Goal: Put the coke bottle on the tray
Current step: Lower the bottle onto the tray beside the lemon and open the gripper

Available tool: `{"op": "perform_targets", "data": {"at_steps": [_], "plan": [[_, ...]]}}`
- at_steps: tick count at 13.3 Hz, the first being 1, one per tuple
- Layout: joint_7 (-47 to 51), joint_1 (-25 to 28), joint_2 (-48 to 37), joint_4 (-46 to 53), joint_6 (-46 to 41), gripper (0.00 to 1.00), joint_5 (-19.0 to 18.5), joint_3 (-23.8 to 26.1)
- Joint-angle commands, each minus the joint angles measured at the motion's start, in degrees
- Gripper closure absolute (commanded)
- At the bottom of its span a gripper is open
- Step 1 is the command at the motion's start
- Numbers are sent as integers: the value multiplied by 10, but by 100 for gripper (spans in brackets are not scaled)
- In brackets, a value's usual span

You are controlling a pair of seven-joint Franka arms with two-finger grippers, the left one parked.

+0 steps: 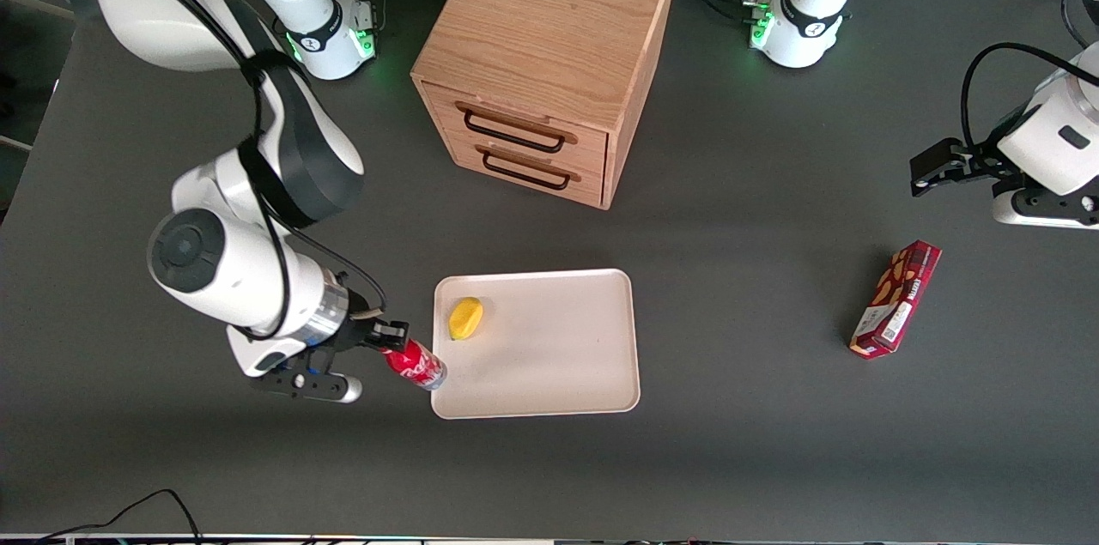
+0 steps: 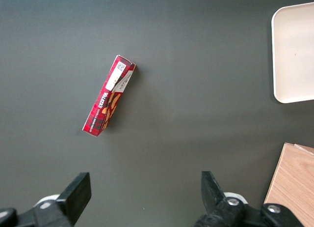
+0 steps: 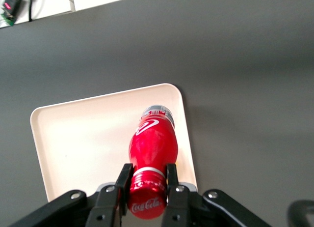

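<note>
The fingers [image 3: 124,180] of the right arm's gripper [image 3: 146,180] are closed on the neck of the coke bottle [image 3: 152,148], one pressed against each side just under the red cap, with no gap left between them and the bottle. In the front view the gripper [image 1: 391,341] sits at the tray's [image 1: 558,373] edge on the working arm's end, near the corner closer to the front camera. The coke bottle [image 1: 414,363] lies tilted, cap end in the fingers and clear base pointing toward the tray, the base reaching just over the tray's rim. Whether the base touches the tray or hangs above it cannot be told. The wrist view shows the bottle stretched out over the tray [image 3: 78,138], close along one of its edges.

A yellow fruit [image 1: 466,317] lies on the tray, near the same edge as the bottle but farther from the front camera, and apart from the bottle. The wooden drawer cabinet [image 1: 541,56] stands on the desk [image 1: 738,459] farther from the front camera than the tray, well apart from it, with its two drawers shut. A red snack box [image 1: 895,298] lies flat on the desk well apart from the tray, toward the parked arm's end; the left wrist view shows the snack box [image 2: 108,100] at an angle, with a corner of the tray [image 2: 294,55] at that view's edge.
</note>
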Motion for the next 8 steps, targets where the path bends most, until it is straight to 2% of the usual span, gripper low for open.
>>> {"op": "perform_targets", "data": {"at_steps": [1,8], "plan": [[23,17,50,39,20,100,-4,-7],[51,23,93,35,47,100,-4,-7]]}}
